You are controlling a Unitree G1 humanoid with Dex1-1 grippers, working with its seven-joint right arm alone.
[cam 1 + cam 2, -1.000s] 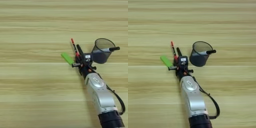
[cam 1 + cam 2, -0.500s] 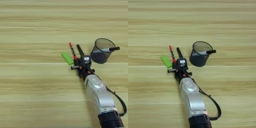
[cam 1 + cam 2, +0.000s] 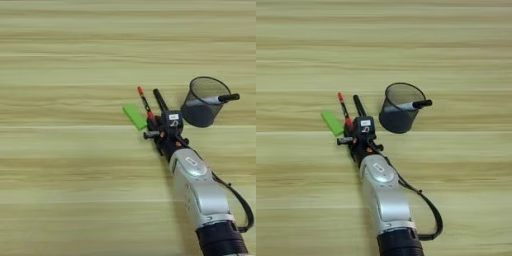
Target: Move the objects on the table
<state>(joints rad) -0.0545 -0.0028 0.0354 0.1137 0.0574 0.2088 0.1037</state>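
Observation:
A small bright-green block (image 3: pixel 134 116) lies flat on the wood table (image 3: pixel 60 165). Just right of it is a thin black pen (image 3: pixel 144 103) with an orange-red tip pointing away from me. Its near end meets the front of my right gripper (image 3: pixel 156 124). A black marker (image 3: pixel 160 100) runs parallel on the pen's right, its near end at the gripper head too. I cannot tell what the gripper touches or holds. A dark mesh pen cup (image 3: pixel 204 102) stands upright to the right. A grey stick with a black cap (image 3: pixel 224 98) leans out of it.
My silver forearm (image 3: pixel 200 192) comes in from the bottom right, with a black cable (image 3: pixel 240 200) looping beside it. In the right eye view, the cup (image 3: pixel 400 109) stands close to the gripper (image 3: pixel 356 128) on its right. Bare table spreads to the left and far side.
The pen has slid toward me and slightly left, now closer to the green block. The gripper edged a little left. Block, marker and cup stay put.

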